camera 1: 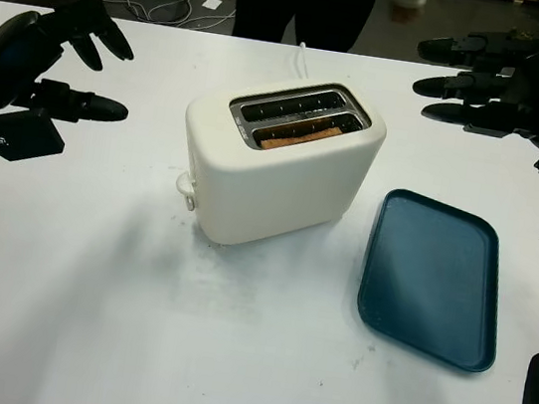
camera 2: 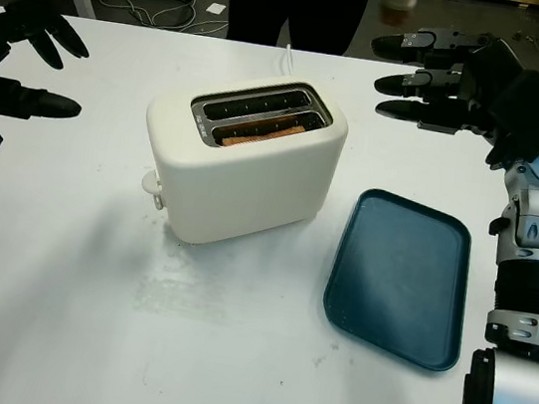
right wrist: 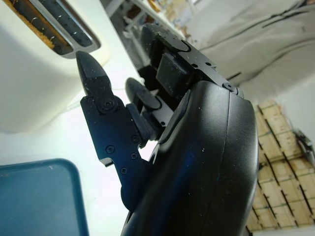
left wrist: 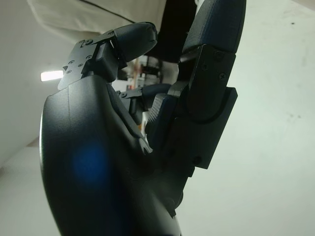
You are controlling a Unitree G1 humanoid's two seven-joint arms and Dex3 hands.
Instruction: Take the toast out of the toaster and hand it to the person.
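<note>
A cream toaster (camera 1: pixel 274 168) stands mid-table with a brown slice of toast (camera 1: pixel 304 135) sunk in its nearer slot; the far slot looks bare. My right hand (camera 1: pixel 445 81) hovers open above the table to the toaster's far right, fingers pointing toward it. My left hand (camera 1: pixel 88 66) hangs open at the far left, well apart from the toaster. A person in dark trousers (camera 1: pixel 303 1) stands behind the table's far edge. The toaster's slots (right wrist: pixel 54 27) also appear in the right wrist view beyond my fingers (right wrist: pixel 96 81).
A dark blue tray (camera 1: pixel 430 275) lies flat to the right of the toaster. The toaster's white cord (camera 1: pixel 300 58) runs off toward the far edge. White table surface (camera 1: pixel 132 323) stretches in front. Desk legs and cables sit on the floor at the back left.
</note>
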